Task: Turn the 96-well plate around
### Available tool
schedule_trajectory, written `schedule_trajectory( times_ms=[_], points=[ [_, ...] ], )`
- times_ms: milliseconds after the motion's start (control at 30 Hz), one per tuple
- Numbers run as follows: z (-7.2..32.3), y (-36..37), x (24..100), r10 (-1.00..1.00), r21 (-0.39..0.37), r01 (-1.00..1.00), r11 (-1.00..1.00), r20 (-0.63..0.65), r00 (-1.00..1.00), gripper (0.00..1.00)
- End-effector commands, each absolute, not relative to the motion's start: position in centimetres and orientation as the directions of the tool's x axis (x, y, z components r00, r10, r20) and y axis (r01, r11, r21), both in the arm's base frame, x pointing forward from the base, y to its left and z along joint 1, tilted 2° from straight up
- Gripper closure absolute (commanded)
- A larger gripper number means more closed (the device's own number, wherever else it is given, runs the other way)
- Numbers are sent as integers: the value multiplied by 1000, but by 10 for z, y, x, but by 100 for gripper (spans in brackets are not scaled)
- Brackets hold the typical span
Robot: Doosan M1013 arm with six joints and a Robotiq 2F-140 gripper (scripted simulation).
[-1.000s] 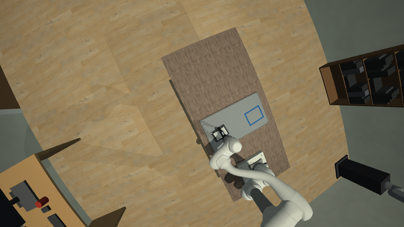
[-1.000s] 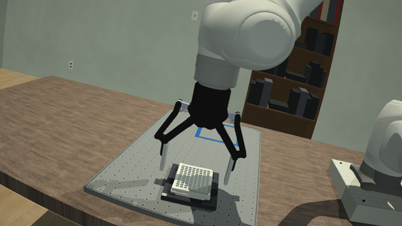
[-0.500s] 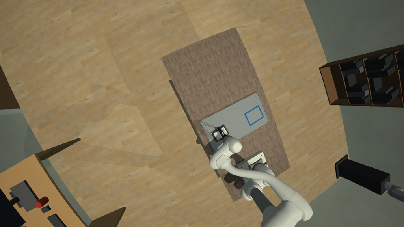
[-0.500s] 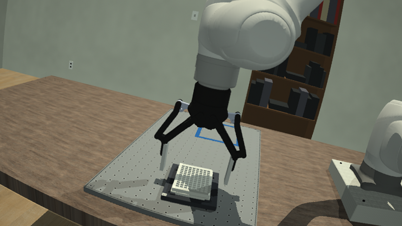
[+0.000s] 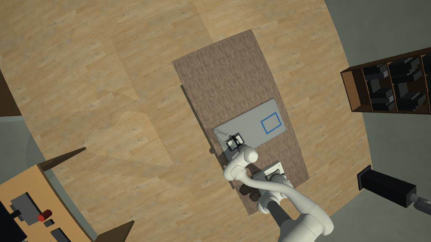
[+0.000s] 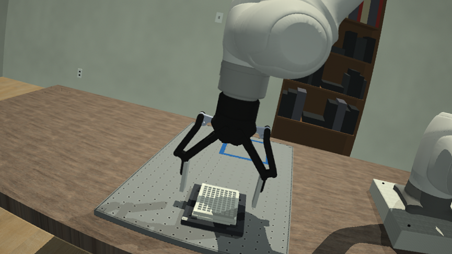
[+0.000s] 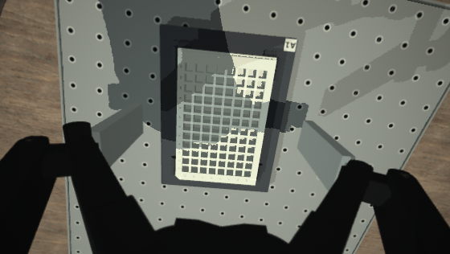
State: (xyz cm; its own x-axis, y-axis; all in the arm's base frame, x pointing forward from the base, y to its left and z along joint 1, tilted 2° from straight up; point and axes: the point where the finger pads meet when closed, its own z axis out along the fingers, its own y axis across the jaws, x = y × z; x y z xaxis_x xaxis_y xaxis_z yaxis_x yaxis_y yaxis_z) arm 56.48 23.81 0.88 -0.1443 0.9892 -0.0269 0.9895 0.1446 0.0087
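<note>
The white 96-well plate [image 6: 217, 203] lies flat in the dark plate nest N1 [image 6: 213, 222] near the front of the grey perforated deck. In the wrist view the plate [image 7: 222, 120] fills the nest, and the A1 label [image 7: 290, 44] sits at the nest's top right corner. I cannot make out the plate's cut corner. My gripper [image 6: 220, 185] [image 7: 222, 126] is open wide and empty. It hangs just above the plate, with one grey finger pad on each long side [image 7: 323, 154], not touching it.
The blue taped outline B1 [image 6: 244, 150] lies at the far end of the deck, also seen from above [image 5: 270, 123]. The arm's base block [image 6: 435, 229] stands on the table to the right. A bookshelf [image 6: 326, 81] stands behind the table.
</note>
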Motion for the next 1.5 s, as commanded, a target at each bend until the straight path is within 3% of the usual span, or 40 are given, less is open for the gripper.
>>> schedule_trajectory(
  times_ms=[0, 433, 467, 1467],
  points=[
    [4, 235, 564, 988, 5, 988, 154, -33, -154, 0],
    [4, 235, 564, 988, 5, 988, 154, -33, -154, 0],
    [4, 235, 564, 988, 5, 988, 154, -33, -154, 100],
    [4, 235, 564, 988, 5, 988, 154, -33, -154, 100]
  ],
)
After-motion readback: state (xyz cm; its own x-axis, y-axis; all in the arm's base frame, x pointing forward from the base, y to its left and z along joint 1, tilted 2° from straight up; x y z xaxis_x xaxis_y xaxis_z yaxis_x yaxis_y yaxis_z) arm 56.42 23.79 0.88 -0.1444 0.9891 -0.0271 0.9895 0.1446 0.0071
